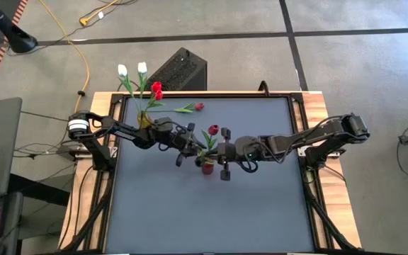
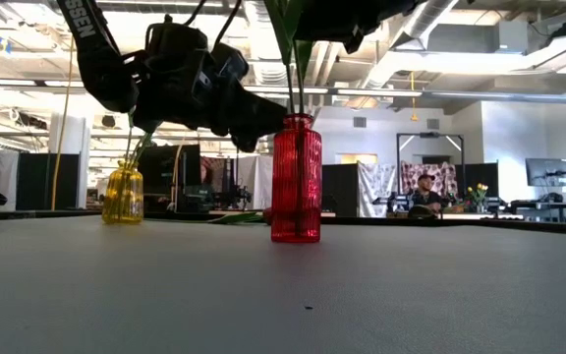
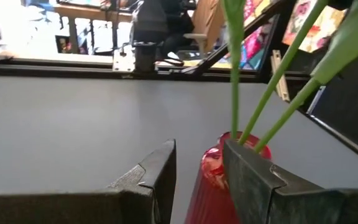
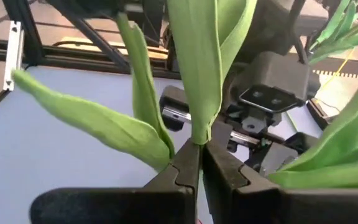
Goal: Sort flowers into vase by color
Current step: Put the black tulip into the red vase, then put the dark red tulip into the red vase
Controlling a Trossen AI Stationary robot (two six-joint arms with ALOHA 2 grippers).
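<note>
Reaching in from 3 o'clock, the right gripper (image 4: 199, 163) was clamped on the green stem of a red tulip (image 1: 214, 130) above the red vase (image 2: 295, 178) at the centre of the grey counter (image 1: 261, 205). Its fingers met tight around the stem, with broad, smooth leaves fanning out above them. The left gripper (image 3: 197, 165), coming from 9 o'clock, stood parted, the vase's neck not between its fingers; contact could not be told. The vase was ribbed, translucent glass, narrow at the neck, standing upright with thin stems rising from its mouth. A smaller yellow vase (image 2: 123, 194), also translucent, stood toward 10 o'clock near the counter's far edge, holding two white tulips (image 1: 132, 69) and two red tulips (image 1: 156, 90). Another red flower (image 1: 193, 108) lay flat on the counter at about 12 o'clock from the red vase, well apart from both grippers. A person (image 2: 424, 193) sat in the room beyond.
</note>
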